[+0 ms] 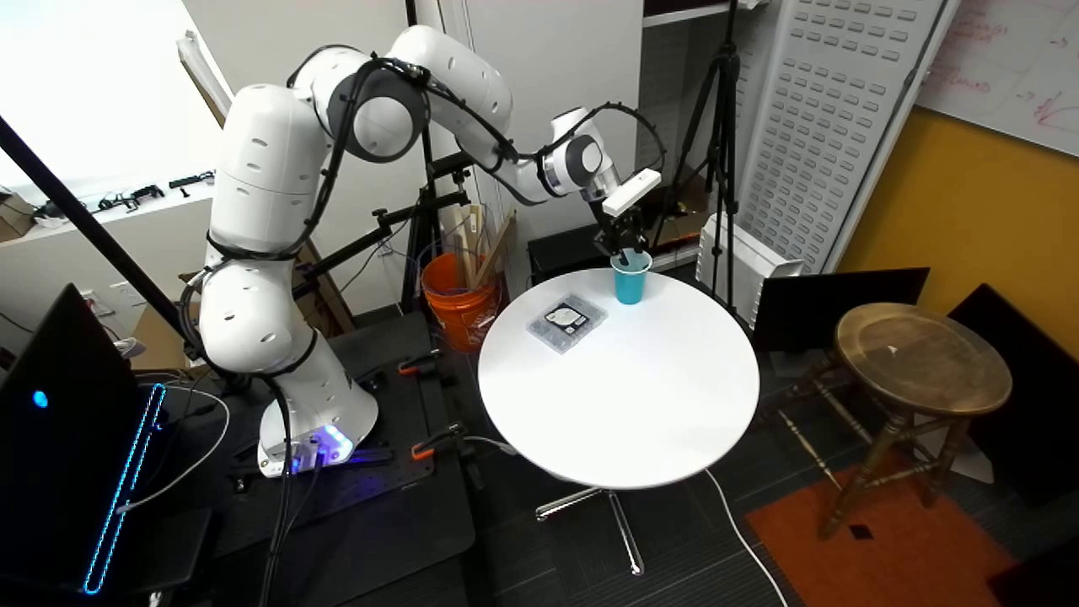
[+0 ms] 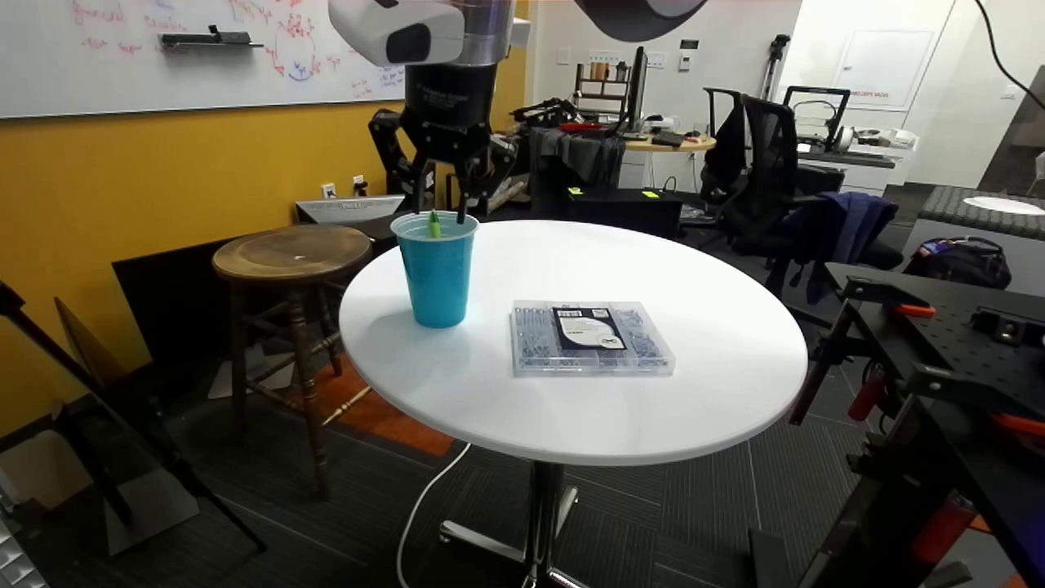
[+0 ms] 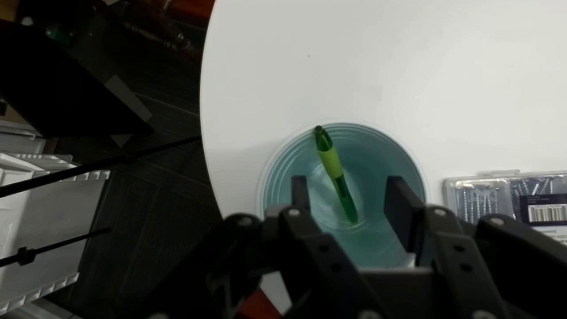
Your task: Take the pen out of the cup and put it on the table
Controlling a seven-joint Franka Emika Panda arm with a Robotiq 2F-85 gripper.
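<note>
The teal cup [image 1: 630, 287] stands upright on the white round table [image 1: 624, 396], near its edge; it also shows in an exterior view [image 2: 439, 282] and the wrist view [image 3: 385, 155]. The green pen [image 3: 334, 168] leans inside the cup, its upper end against the rim; its tip also pokes up in an exterior view [image 2: 434, 224]. My gripper [image 3: 347, 184] points down at the cup's mouth, open, with one finger on each side of the pen and touching neither side of it. In an exterior view the fingertips [image 2: 441, 212] are at rim height; how deep they reach is unclear.
A clear plastic box of screws [image 2: 592, 339] lies flat on the table beside the cup; it also shows in the wrist view [image 3: 487, 199]. A brown wooden stool [image 1: 923, 358] stands off the table. A black tripod [image 1: 721, 152] stands behind the cup.
</note>
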